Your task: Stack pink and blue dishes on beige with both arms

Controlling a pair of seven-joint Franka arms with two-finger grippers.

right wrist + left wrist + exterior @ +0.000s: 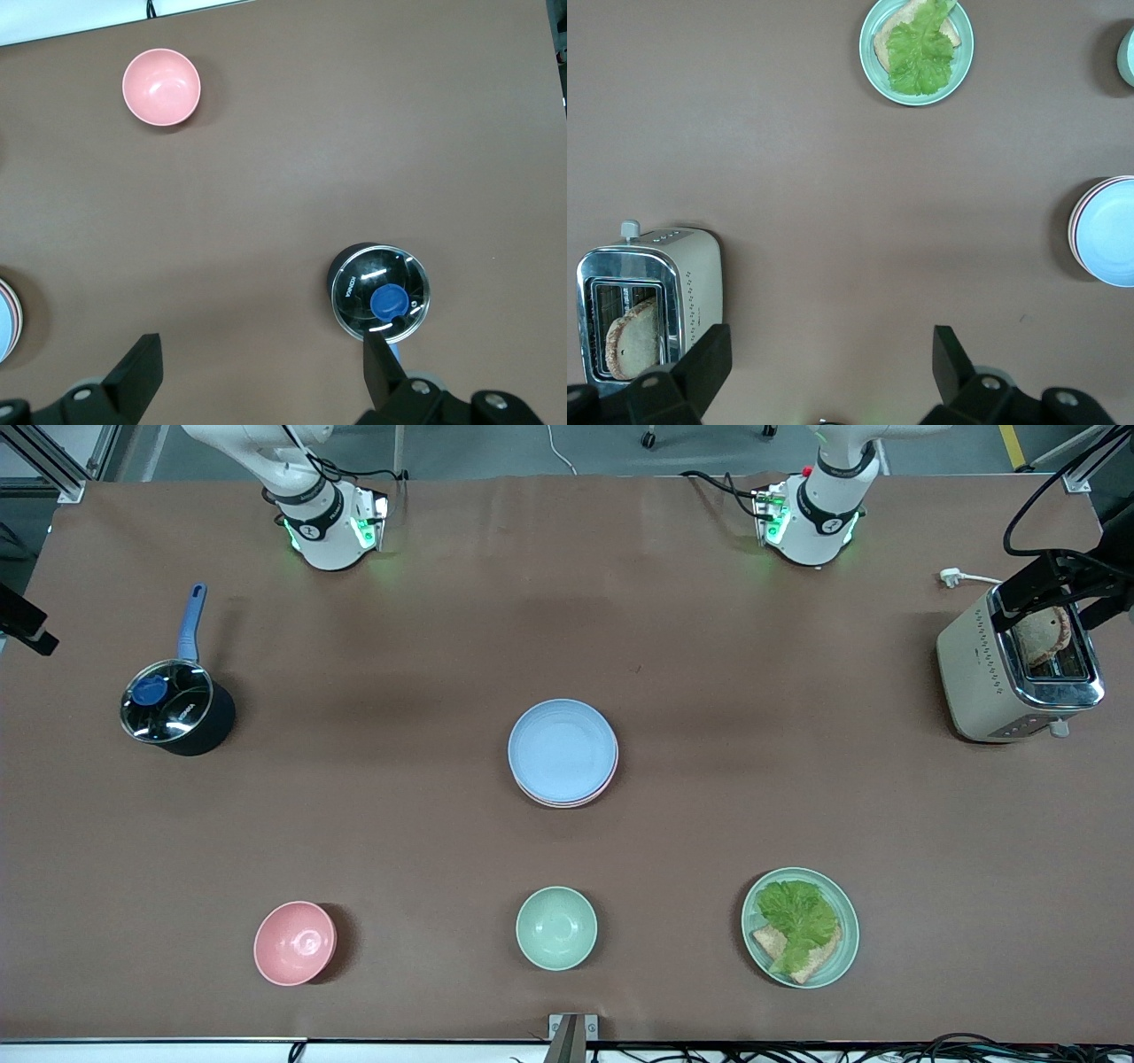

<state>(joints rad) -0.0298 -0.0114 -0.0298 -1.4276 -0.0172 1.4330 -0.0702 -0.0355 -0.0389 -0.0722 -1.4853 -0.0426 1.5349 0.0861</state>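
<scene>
In the middle of the table sits a stack of plates with the light blue plate [561,746] on top. Under it only the rim of the pale pink plate [569,804] shows. The beige plate is hidden or cannot be made out beneath them. The left wrist view catches the blue plate [1109,232] and the pink plate's rim [1074,227] at its edge. My left gripper [830,359] hangs open and empty high over bare table beside the toaster. My right gripper [260,367] is open and empty high over bare table beside the pot. My left gripper shows in the front view.
A dark pot [174,708] with a glass lid stands toward the right arm's end. A toaster [1019,669] holding bread stands toward the left arm's end. Near the front camera are a pink bowl [294,942], a mint bowl [556,927] and a mint plate [842,934] with lettuce and bread.
</scene>
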